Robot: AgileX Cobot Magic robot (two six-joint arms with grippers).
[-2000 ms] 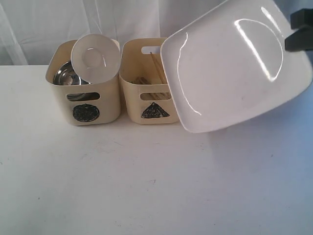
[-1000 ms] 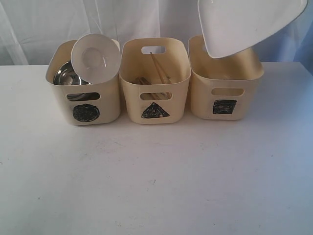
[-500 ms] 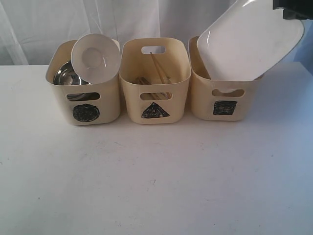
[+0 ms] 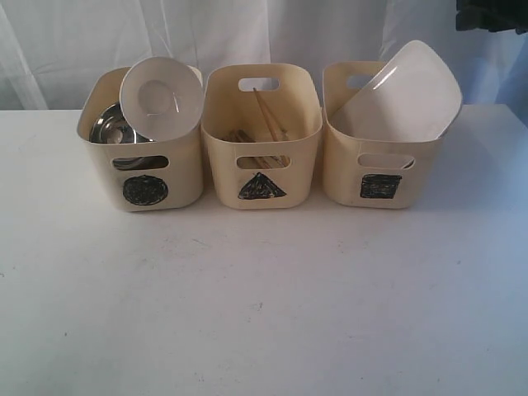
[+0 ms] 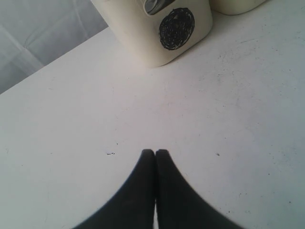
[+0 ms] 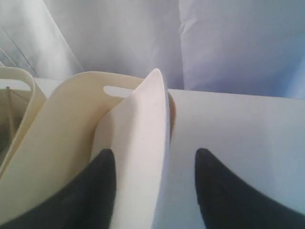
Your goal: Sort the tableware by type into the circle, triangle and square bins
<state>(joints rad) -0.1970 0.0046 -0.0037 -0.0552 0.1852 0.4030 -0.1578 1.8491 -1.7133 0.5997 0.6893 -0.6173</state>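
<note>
One white table [image 4: 264,313] carries three alike cream tubs in a row, with no tableware showing on its bare surface.

Rightmost is the square bin [image 4: 379,183], which holds the white square plate [image 4: 406,97]. The plate stands tilted on one corner and leans toward the bin's back. Its upper corner rises above the rim, so its long diagonal runs up and to the right in the exterior view.

The right gripper [image 6: 155,152] hangs above this bin with its jaws spread wide and grasping nothing. In the right wrist view the plate's raised edge lies between and beyond the two fingers. The plate is therefore below and just ahead of this gripper. The right arm is much the nearer arm, and any withdrawal probably has to clear that raised corner.

At the centre, the triangle bin [image 4: 262,148] contains the wooden chopsticks [image 4: 266,111], slanted against its back wall. Metal cutlery cannot be made out there.

Leftmost is the circle bin [image 4: 142,165]. The small white bowl [image 4: 161,96] is propped on edge at its rim, and the steel bowl [image 4: 111,124] lies inside, beside it.

The left gripper [image 5: 155,153] hovers over bare table in front of the circle bin, fingers pressed together and empty.
</note>
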